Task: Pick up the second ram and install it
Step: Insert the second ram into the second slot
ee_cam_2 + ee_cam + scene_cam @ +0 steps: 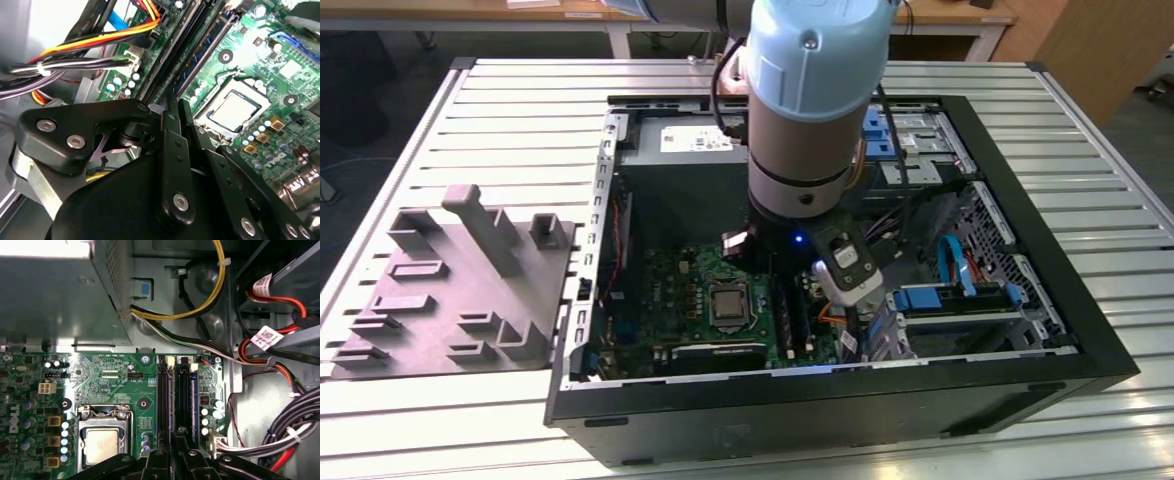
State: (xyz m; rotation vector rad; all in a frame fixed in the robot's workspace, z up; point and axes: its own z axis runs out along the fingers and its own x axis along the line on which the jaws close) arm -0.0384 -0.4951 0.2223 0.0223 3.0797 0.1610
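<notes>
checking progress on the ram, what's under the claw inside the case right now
Under the black claw lie the long black memory slots on the green motherboard, beside the square silver processor. The claw's linkage covers the slots' near ends, so a seated strip can't be confirmed.

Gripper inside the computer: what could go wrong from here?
The gripper sits right over the long black slots, so a slightly crooked push could miss them. The small capacitors beside the slots could get bumped. The wire bundle lies close and might snag it.
</notes>
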